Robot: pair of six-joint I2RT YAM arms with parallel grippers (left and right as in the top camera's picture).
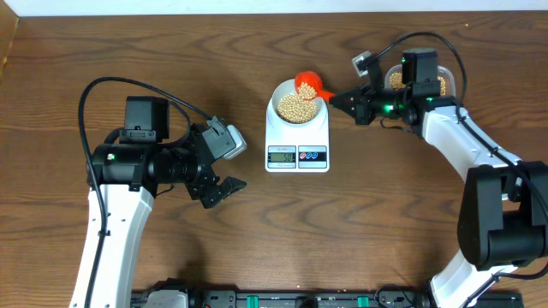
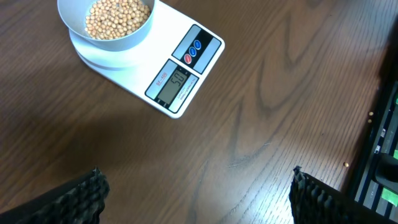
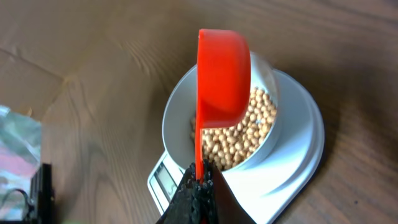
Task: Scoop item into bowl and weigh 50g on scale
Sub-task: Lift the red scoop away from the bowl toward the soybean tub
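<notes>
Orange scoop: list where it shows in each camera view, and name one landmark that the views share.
Overhead: orange scoop at upper centre, over the upper-right rim of the bowl, its handle pinched in the right gripper.
Left wrist: not in the picture.
Right wrist: orange scoop at centre, tipped on its side above the beans.
Shared landmark: the bowl on the white scale, seen in all three views.

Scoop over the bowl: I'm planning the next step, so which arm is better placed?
Right. The right gripper is shut on the red scoop, held above the bowl on the scale; the left gripper hangs open, empty.
</notes>
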